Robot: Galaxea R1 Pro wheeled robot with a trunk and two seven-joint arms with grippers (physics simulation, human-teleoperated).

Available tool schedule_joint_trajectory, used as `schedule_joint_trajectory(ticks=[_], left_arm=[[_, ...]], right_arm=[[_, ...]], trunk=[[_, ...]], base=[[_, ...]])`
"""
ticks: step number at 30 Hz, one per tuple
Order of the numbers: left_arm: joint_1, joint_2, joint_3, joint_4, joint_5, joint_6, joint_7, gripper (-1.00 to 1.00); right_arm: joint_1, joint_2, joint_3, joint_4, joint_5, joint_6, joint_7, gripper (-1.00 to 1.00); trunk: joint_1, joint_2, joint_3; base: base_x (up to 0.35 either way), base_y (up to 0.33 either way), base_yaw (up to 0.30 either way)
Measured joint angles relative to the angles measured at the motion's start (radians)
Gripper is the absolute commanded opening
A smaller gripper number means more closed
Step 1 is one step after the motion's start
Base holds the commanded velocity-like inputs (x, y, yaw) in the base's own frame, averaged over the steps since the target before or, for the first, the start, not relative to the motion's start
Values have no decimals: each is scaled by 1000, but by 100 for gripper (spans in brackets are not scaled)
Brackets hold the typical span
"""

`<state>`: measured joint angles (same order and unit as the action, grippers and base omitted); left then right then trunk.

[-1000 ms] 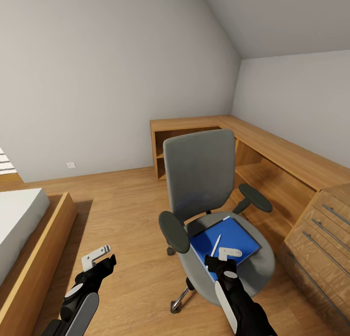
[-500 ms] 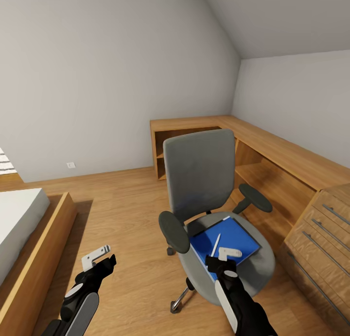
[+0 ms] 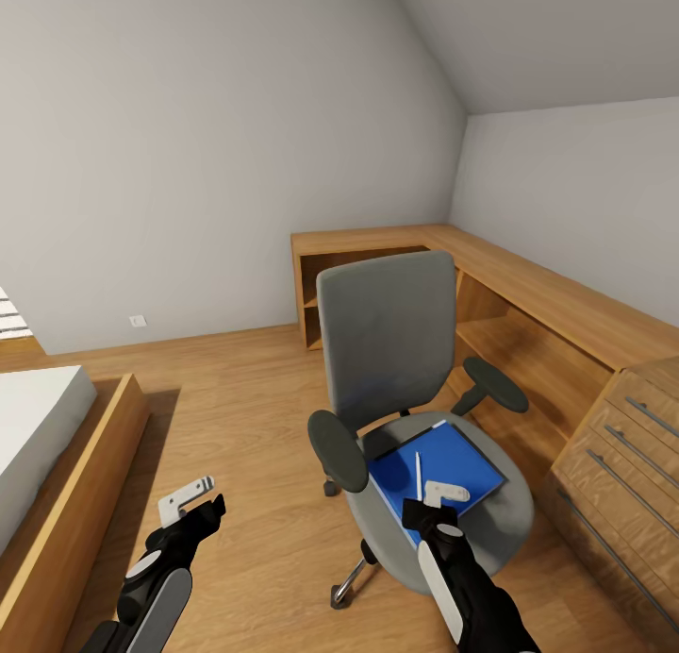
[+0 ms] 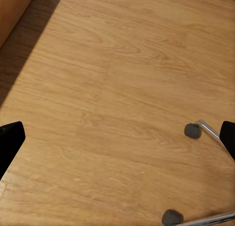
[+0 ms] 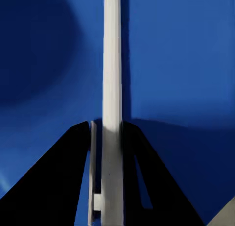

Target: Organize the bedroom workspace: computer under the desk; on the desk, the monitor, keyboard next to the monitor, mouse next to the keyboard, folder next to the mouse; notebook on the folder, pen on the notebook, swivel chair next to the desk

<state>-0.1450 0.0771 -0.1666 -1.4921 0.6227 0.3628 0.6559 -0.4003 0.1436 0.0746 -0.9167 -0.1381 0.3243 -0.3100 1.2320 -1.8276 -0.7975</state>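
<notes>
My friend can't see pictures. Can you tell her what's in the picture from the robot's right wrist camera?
The right gripper has its two dark fingers closed on a thin white pen. The pen runs straight away from the camera. Behind it is a bright blue folder, with a round dark shadow on one side.

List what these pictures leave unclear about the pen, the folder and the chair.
- Pen: in the right wrist view its ends are cut off by the frame's edges, and whether it touches the folder cannot be told.
- Folder: in the head view the right gripper covers its near corner.
- Chair seat: partly covered by the folder.
- Swivel chair: the seat hides most of its wheeled base.
- Left gripper: only its dark fingertips enter the left wrist view.
</notes>
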Motion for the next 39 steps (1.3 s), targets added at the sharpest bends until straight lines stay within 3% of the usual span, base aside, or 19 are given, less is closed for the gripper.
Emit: schedule_joint_trajectory(ticks=[28,39], left_arm=[[0,3,0,1,0,0,0,100],[1,3,0,1,-4,-1,0,100]], right_arm=[[0,0,-1,0,1,0,-1,-100],[0,-2,-1,17,-1,1,-1,-100]], trunk=[[0,0,0],[-42,77,34]], base=[[0,0,0],[0,0,0]])
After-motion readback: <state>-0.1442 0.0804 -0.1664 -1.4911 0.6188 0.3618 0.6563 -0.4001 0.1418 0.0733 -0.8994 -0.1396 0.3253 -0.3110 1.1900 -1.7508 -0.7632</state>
